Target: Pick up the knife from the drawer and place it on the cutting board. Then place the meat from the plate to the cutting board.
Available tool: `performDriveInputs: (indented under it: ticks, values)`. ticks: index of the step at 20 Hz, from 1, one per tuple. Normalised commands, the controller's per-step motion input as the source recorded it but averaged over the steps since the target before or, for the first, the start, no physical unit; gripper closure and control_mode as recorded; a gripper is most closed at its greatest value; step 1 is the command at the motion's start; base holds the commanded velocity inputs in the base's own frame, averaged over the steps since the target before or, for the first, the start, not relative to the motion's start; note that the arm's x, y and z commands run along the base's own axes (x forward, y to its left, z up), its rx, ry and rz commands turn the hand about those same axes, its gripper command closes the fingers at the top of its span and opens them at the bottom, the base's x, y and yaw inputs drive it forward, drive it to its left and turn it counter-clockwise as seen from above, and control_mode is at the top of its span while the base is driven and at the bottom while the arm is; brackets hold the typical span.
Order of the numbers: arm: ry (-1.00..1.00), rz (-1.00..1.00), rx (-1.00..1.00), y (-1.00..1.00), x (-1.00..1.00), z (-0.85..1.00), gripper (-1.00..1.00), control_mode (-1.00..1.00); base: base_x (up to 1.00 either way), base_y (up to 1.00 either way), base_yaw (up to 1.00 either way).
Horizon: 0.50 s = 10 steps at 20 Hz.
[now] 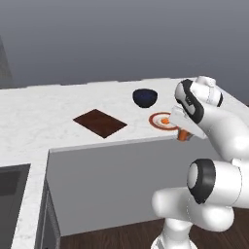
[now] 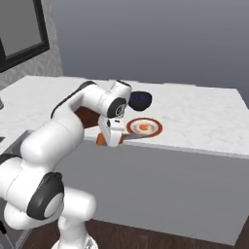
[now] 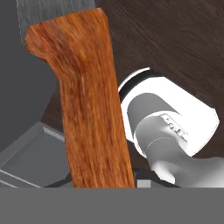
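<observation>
My gripper [image 1: 181, 129] [image 2: 111, 138] is shut on the knife [image 2: 100, 140], held just off the counter's front edge, in front of the plate. In the hand view its orange handle [image 3: 87, 105] runs up the picture, with the grey blade [image 3: 57, 11] at the top. The dark reddish cutting board [image 1: 99, 122] lies flat on the counter to the left of the plate, partly hidden by my arm in the right base view [image 2: 86, 115]. The white plate with an orange-red rim [image 1: 156, 124] [image 2: 154, 130] carries the orange meat [image 1: 165, 120] [image 2: 143, 127]. The open grey drawer [image 3: 35, 157] lies below the hand.
A dark blue bowl [image 1: 145, 97] [image 2: 140, 100] stands behind the plate. The white marble counter [image 1: 48, 112] bends in an L toward the near left, with a dark sink recess [image 1: 9, 185] there. Grey cabinet fronts [image 1: 112, 185] face me under the counter.
</observation>
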Motion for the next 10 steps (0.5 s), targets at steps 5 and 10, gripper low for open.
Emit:
performDriveInputs:
  ticks: [5, 10]
  values:
    - [0.0, 0.0, 0.0, 0.0, 0.0, 0.0, 1.0, 1.0, 0.54, 0.21, 0.0]
    - [0.0, 0.0, 0.0, 0.0, 0.0, 0.0, 1.0, 1.0, 0.59, 0.15, 0.0]
